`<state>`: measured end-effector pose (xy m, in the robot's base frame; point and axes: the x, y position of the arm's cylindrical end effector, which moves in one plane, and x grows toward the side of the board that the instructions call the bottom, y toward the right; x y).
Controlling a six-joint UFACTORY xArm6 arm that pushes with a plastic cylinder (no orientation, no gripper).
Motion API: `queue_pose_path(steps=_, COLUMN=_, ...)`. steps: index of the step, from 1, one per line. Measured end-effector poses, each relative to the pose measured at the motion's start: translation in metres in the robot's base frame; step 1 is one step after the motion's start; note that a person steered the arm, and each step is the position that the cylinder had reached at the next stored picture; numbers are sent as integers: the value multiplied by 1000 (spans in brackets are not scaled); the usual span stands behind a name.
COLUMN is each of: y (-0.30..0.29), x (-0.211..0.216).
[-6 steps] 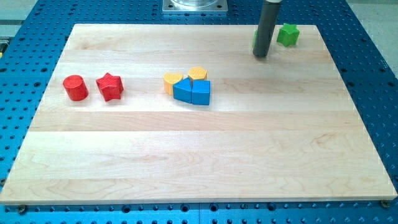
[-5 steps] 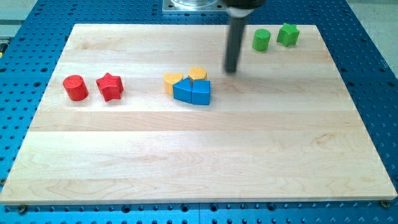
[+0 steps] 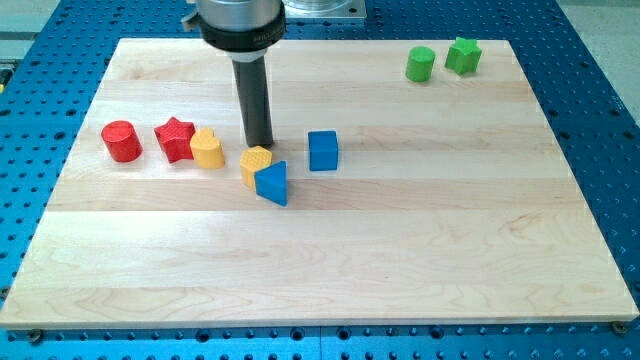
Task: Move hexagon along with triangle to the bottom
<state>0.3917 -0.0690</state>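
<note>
Landmark: yellow hexagon (image 3: 256, 164), mid-board. My tip (image 3: 259, 145), bare rod with nothing to open or close, sits just above hexagon, touching or nearly. Blue triangle (image 3: 272, 182) touches hexagon's lower right. Risk: push down off-centre, triangle slips sideways, pair splits. Yellow rounded block (image 3: 207, 148) left of hexagon, blue cube (image 3: 322, 150) right; either may get clipped.
</note>
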Motion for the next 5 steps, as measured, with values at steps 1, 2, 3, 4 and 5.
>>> queue_pose_path(steps=1, y=-19, x=10)
queue_pose_path(steps=2, y=-44, x=70)
queue_pose_path(steps=3, y=-41, x=75)
queue_pose_path(steps=4, y=-35, x=39)
queue_pose_path(steps=5, y=10, x=31)
